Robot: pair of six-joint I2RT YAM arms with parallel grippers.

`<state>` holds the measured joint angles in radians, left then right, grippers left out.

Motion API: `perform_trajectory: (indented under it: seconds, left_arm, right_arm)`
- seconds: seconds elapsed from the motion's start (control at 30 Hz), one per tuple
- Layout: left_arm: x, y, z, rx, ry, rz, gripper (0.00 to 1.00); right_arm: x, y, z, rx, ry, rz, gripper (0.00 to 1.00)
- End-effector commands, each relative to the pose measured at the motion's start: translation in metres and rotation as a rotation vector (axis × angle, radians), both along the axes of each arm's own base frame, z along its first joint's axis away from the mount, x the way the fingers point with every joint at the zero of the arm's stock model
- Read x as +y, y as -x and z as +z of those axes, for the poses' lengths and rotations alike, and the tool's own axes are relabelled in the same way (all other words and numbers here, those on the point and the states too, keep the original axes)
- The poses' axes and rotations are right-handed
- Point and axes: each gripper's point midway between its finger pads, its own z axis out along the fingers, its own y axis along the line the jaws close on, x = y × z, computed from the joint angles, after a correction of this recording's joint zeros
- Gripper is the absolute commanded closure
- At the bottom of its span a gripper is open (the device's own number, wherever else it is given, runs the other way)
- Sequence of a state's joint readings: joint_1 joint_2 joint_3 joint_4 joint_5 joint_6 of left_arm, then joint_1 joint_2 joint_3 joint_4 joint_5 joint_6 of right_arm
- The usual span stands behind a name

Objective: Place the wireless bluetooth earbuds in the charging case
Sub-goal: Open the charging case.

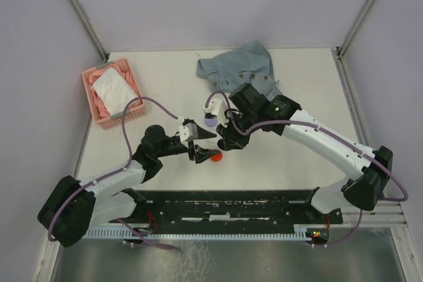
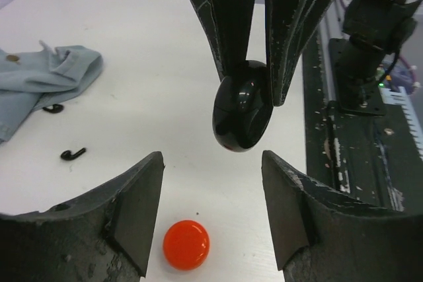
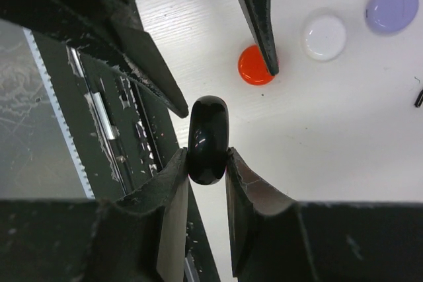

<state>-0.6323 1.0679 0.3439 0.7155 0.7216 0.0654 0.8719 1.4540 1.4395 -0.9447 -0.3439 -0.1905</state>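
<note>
overhead view of a white tabletop (image 1: 165, 97) with two robot arms meeting near its middle. a pink basket (image 1: 90, 100) holding a white cloth sits at the back left. a crumpled denim cloth (image 1: 238, 67) lies at the back centre. a black rail (image 1: 231, 203) runs along the near edge.

the right pincer (image 3: 207, 156) is closed tight on a round black case (image 3: 209, 140), gripping it on edge with one finger pressed to each flat face. a seam runs around the glossy case, and it looks closed.

the left pincer (image 2: 211, 163) faces it with its fingers spread wide and holds nothing. from the left wrist camera the black case sits ahead of the gap between those fingers. from the right wrist camera one left finger tip comes very close to the case, but whether it touches cannot be told.

a closed red case (image 2: 186, 244) lies flat on the tabletop just beside the left pincer. a white case (image 3: 324, 36) and a lilac case (image 3: 392, 8) lie flat next to each other a little beyond the red one.

a black earbud (image 2: 73, 154) lies loose on the bare tabletop, well apart from both pincers, between them and the denim cloth. a second black earbud (image 2: 53, 107) lies at the very edge of the denim. neither earbud is in any case or in either pincer.
</note>
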Motion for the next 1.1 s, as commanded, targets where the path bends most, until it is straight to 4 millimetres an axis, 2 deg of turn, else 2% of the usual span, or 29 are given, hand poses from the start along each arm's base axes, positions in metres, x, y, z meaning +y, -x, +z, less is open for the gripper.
perform_trajectory:
  seconds: [0.0, 0.33, 0.87, 1.07]
  left_arm:
    - [-0.011, 0.024, 0.036, 0.002, 0.098, -0.199, 0.34]
    - [-0.015, 0.043, 0.051, 0.035, 0.151, -0.329, 0.44]
    - [-0.021, 0.038, 0.044, 0.104, 0.131, -0.333, 0.64]
    - [-0.022, 0.038, 0.044, 0.109, 0.128, -0.336, 0.61]
  right_arm:
    - [0.002, 0.013, 0.025, -0.051, -0.081, 0.146, 0.98]
    - [0.003, 0.021, 0.031, -0.083, -0.122, 0.222, 0.98]
    - [0.007, 0.019, 0.032, -0.094, -0.134, 0.230, 0.98]
    - [0.009, 0.016, 0.030, -0.086, -0.126, 0.219, 0.98]
